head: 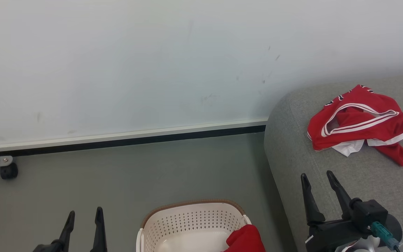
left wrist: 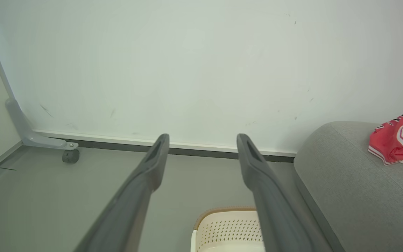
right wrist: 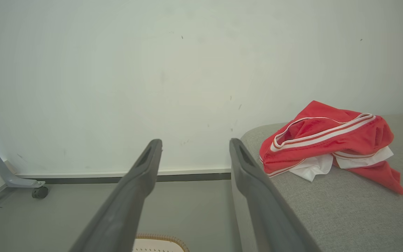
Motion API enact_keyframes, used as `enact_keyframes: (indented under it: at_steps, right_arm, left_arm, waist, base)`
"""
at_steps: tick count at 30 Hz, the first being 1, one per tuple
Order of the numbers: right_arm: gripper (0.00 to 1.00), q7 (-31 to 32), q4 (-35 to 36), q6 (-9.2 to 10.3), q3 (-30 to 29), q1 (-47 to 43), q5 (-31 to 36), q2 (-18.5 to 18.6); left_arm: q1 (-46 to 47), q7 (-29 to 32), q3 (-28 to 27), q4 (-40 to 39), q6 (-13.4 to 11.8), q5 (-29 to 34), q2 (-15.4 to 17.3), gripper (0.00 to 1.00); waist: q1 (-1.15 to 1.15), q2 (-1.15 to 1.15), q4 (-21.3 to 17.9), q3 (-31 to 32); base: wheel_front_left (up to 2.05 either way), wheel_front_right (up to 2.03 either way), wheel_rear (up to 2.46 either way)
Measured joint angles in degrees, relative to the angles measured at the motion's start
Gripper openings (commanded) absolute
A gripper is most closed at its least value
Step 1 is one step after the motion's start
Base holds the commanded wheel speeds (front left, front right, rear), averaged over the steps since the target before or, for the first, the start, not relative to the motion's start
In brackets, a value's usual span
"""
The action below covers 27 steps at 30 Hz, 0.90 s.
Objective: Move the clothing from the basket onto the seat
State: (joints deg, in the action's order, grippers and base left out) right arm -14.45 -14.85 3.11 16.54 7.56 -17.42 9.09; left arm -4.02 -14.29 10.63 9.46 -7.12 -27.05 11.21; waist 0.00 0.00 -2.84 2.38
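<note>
This looks like a bare test room dressed with a few household things rather than a lived-in home. The grey fabric sofa [head: 292,147] is the only piece of home furniture. Behind the sofa rises a plain white wall [head: 152,52] with nothing on it but scuffs and small marks. Left of the sofa spreads a smooth grey floor [head: 135,168], edged by a white skirting board [head: 124,135] with a dark strip beneath. Far left of the sofa, at the wall's foot, a grey metal leg ends in a black caster [head: 9,171]. Just left of the sofa stands a cream laundry basket [head: 191,220], and red sports clothing [head: 359,122] lies on the sofa.
</note>
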Motion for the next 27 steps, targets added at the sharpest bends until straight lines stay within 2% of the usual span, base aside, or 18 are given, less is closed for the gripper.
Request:
enact_keyframes:
  at_steps: [15, 21, 27]
  right_arm:
    - [1.00, 0.0, 2.4, 0.42, -1.4, -0.2, 0.4, 0.4]
    - [1.00, -0.1, 4.8, 0.51, -3.0, 0.6, 0.8, 1.4]
    - [1.00, -0.2, 7.0, 0.99, -5.7, 5.0, 1.4, 3.1]
  left_arm:
    - [-0.5, 0.0, 0.3, -1.0, 0.2, 2.0, -0.5, 1.00]
    - [2.8, 0.0, 3.6, 0.4, 1.8, 3.1, -1.1, 1.00]
    - [7.9, 1.1, 7.6, 4.6, 3.7, 5.1, -2.2, 1.00]
  waist:
    - [0.00, 0.00, -0.1, -2.4]
    - [0.00, 0.00, -0.4, -5.6]
    - [0.01, 0.00, -1.0, -10.7]
  base:
    - [0.00, 0.00, 0.00]
    - [0.00, 0.00, 0.00]
    - [0.00, 0.00, 0.00]
